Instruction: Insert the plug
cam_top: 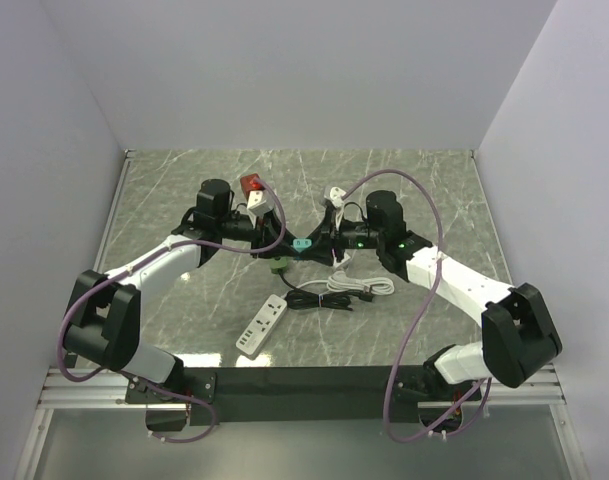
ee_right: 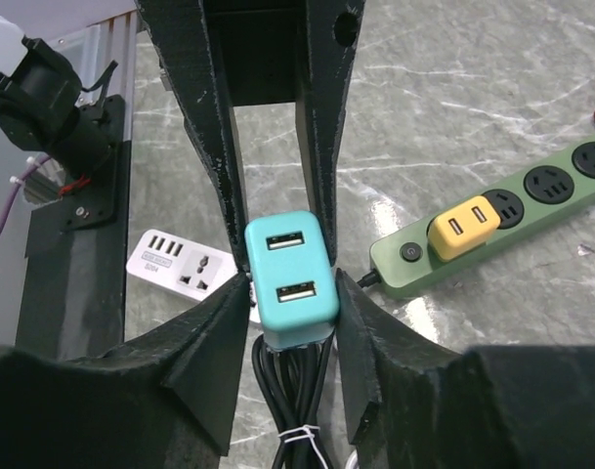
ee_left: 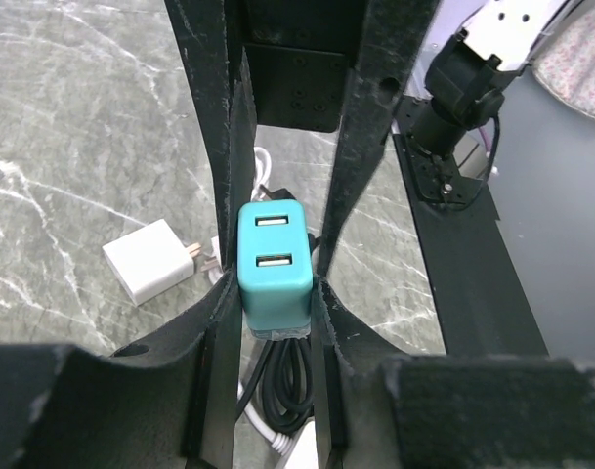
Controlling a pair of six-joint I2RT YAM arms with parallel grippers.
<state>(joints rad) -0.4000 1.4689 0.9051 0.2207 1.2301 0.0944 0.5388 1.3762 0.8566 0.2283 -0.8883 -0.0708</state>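
**benchrat:** Plug question. The teal two-port one sits mid-table between the arms, ports up, and it looks lifted clear of the table. Why are both arms on it?

**yam_fan:** Reads like a handoff to me. The left gripper is nearly closed, fingers flat against the teal sides. The right gripper comes in from the opposite end and its fingers are still closing on those same two sides, so I wouldn't call that one clamped on yet. It's a one-handed hold right now.

**benchrat:** Why pass it over at all?

**yam_fan:** My guess is a better angle for pushing in. With the ports up, the prongs should point down, which suits a strip lying flat. I can't see the prongs though, they're hidden under the body.

**benchrat:** Which strip?

**yam_fan:** Can't tell. The green strip has free sockets next to the yellow adapter. The white strip lies nearer the bases.

**benchrat:** Anything in the way?

**yam_fan:** The black cable is bundled right under the plug, and a loose white charger lies just off to the side. I'd watch the cable when it goes down.
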